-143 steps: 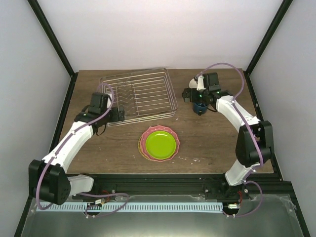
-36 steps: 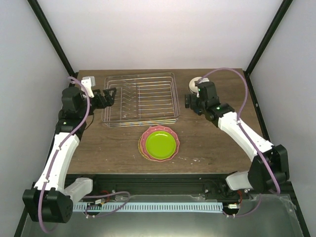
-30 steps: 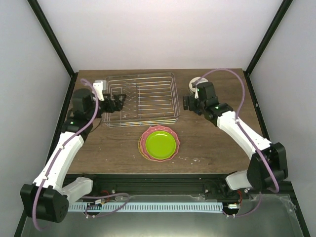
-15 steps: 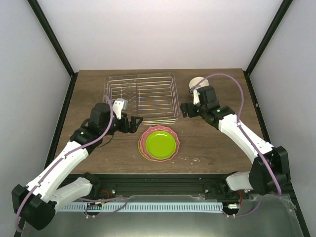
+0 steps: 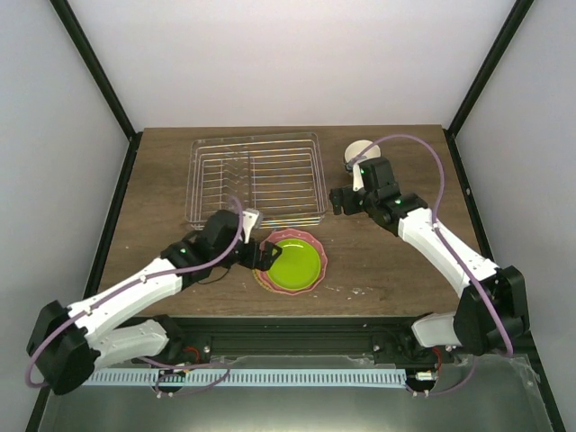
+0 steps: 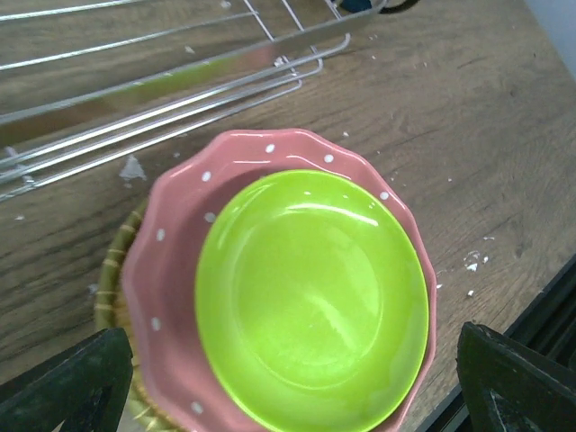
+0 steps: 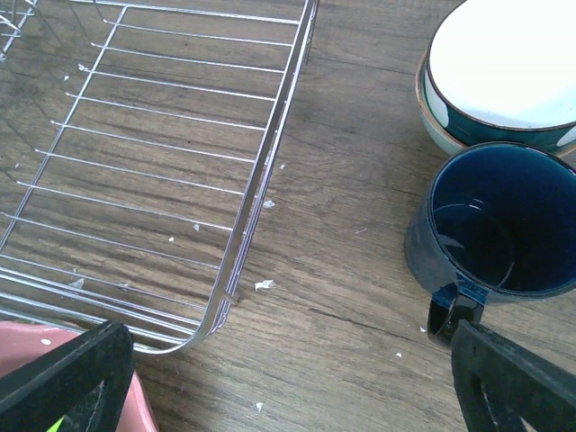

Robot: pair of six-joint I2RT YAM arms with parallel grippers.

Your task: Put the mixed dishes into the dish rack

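Left gripper (image 5: 264, 256), jaws spread and empty, has swung from the dish rack (image 5: 255, 178) down over the lime-green plate (image 6: 310, 297), stacked on the pink plate (image 6: 180, 216) just beside the rack; plate pickup likely follows.

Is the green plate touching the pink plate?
Touching. The left wrist view shows the green plate lying flat inside the pink plate, with the pink rim showing around it and no gap between them.

I see the dish rack (image 5: 255, 175) at the back of the table (image 5: 387, 261), the round plate (image 5: 293, 262) lying on the scalloped plate (image 5: 266, 243) just before its near edge. Right of the rack, the mug (image 7: 490, 225) stands just before two stacked bowls (image 7: 504, 63).
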